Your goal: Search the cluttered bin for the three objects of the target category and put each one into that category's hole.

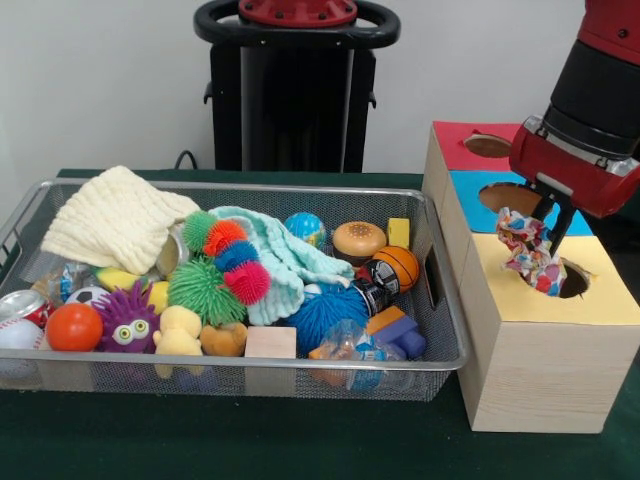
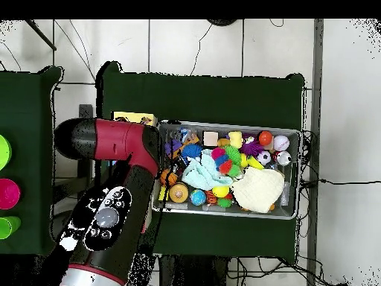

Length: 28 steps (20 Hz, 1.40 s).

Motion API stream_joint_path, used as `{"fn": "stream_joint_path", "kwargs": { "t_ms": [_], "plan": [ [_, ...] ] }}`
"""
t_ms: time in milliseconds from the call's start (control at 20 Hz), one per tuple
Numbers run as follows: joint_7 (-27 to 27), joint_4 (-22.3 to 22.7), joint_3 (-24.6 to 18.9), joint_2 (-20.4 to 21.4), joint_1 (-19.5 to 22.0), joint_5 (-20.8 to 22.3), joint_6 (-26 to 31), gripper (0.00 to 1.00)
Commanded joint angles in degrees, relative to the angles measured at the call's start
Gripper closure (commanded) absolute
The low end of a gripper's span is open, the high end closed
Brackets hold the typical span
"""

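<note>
A: Patterned fabric, a crumpled cloth (image 1: 530, 250), is clamped between the closed fingers of the gripper (image 1: 549, 222) and is hung just above the hole (image 1: 573, 279) in the yellow panel of the wooden box (image 1: 545, 365).

B: Step in hand?

A: Deposit is judged underway. Release over the hole is required next; two further cloths, cream (image 1: 112, 219) and mint (image 1: 282, 260), are left in the bin (image 1: 430, 345).

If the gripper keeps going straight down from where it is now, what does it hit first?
Most likely the hole in the yellow section of the wooden box. The gripper, shut on a crumpled multicoloured patterned cloth, hangs just above it, though depth is uncertain.
</note>
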State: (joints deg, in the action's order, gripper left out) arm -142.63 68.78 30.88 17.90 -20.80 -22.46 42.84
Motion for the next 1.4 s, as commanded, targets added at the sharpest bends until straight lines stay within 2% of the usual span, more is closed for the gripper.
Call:
{"fn": "stream_joint_path", "kwargs": {
  "t_ms": [50, 600, 650, 1100, 1400],
  "plan": [
    [-12.92, -0.24, -4.17, -2.51, 2.53, -2.41, -2.87, 1.00],
    [-11.11, 0.74, -4.94, -2.04, 2.08, -3.12, -1.58, 1.00],
    [-10.60, 0.79, -5.31, -1.91, 2.36, -3.18, -1.26, 0.00],
    [-8.81, 1.38, -6.31, -1.23, 2.75, -2.90, -0.89, 0.00],
    [-9.98, 2.24, -6.89, -0.67, 3.04, -4.07, -1.00, 0.00]
  ]
}}
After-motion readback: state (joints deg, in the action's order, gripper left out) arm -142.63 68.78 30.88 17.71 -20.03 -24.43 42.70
